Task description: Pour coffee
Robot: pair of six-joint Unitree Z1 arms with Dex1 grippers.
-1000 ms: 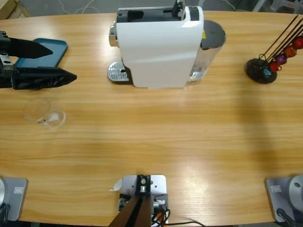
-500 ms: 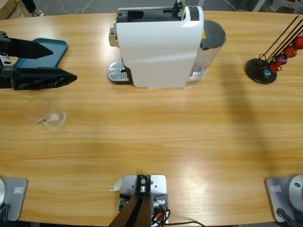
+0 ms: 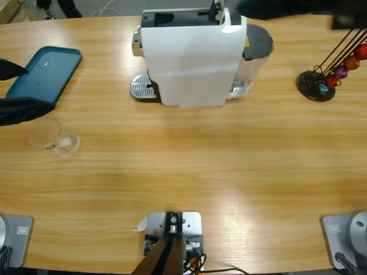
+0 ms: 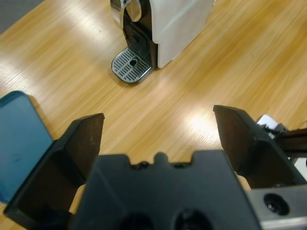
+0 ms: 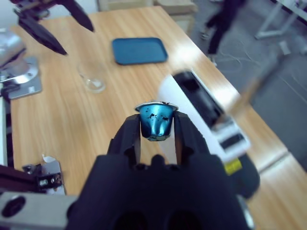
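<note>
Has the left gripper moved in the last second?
Yes. The left gripper has pulled back toward the table's left edge, away from the coffee machine, uncovering the blue tray.

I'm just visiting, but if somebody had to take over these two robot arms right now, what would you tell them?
Right gripper: shut on a blue capsule, above the coffee machine.
Left gripper: open, empty, at the table's end by the teal tray.
The glass stands apart from the machine, near the tray; the drip grate is bare.
Done: capsule picked.
Left: load the capsule, set the glass on the grate, brew, pour.
</note>
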